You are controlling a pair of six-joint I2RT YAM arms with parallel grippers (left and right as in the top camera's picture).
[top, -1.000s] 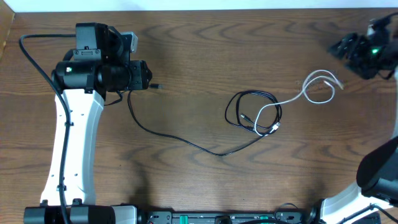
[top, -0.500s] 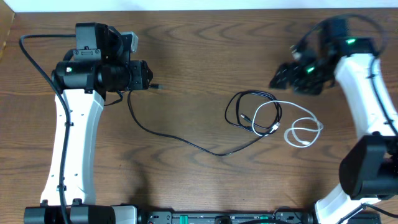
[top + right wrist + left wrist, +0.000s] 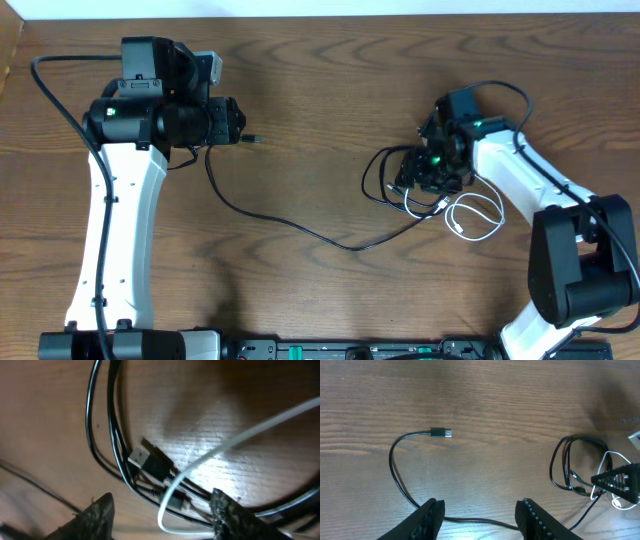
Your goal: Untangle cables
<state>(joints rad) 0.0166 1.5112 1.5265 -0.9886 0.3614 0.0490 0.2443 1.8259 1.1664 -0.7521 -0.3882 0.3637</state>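
The black cable (image 3: 290,225) runs from a plug near my left gripper (image 3: 238,122) across the table to a coil (image 3: 395,170). The white cable (image 3: 478,215) loops just right of the coil and crosses into it. My right gripper (image 3: 420,178) is low over the coil, open. In the right wrist view the white cable (image 3: 172,495) bends between the open fingers (image 3: 160,520), over black strands and a black plug (image 3: 150,462). My left gripper (image 3: 480,521) is open and empty above the black cable (image 3: 395,467); its plug (image 3: 441,433) lies ahead.
The brown wooden table (image 3: 320,70) ends at a pale wall at the back. The left arm's own thick black wire (image 3: 60,100) arcs at the far left. The right arm (image 3: 530,185) stretches in from the lower right.
My right arm has swung from the far right corner down onto the coil. The white cable's loop has moved from upper right of the coil to lower right. The left arm has not moved.
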